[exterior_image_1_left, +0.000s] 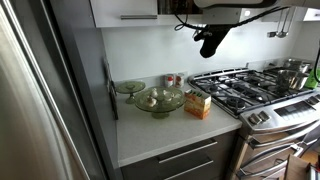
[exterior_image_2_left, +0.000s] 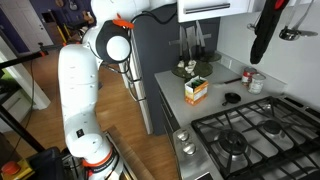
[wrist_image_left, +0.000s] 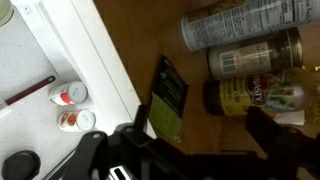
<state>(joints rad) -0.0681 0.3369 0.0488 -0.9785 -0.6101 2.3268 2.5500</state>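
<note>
At the far left in an exterior view stands a steel fridge (exterior_image_1_left: 30, 100), and next to it the pale tabletop (exterior_image_1_left: 160, 130) carries two glass bowls (exterior_image_1_left: 150, 98), two small cans (exterior_image_1_left: 172, 80) behind them, and an orange box (exterior_image_1_left: 198, 103) just beside the stove (exterior_image_1_left: 250, 90). A pot (exterior_image_1_left: 292, 70) sits at the back of the stove. The fingers (exterior_image_1_left: 209, 46) hang high above the box, up by the wall cupboards and well clear of the tabletop; in an exterior view they show at the top edge (exterior_image_2_left: 258, 52) above the cans (exterior_image_2_left: 255, 80), and in the other the white arm (exterior_image_2_left: 85, 90) is to the left. The wrist view looks down past a white edge (wrist_image_left: 100, 60): on its left lie the cans (wrist_image_left: 70, 107) and a black lid (wrist_image_left: 20, 165), and on its right is a wooden shelf (wrist_image_left: 130, 20). A dark packet (wrist_image_left: 168, 95) lies on the shelf nearest the fingers, and right of it are a labelled bottle (wrist_image_left: 255, 95), a jar (wrist_image_left: 255, 55) and a metal tin (wrist_image_left: 250, 22). The fingers come in from the bottom, spread apart and, as far as the dim picture shows, empty and touching nothing.
</note>
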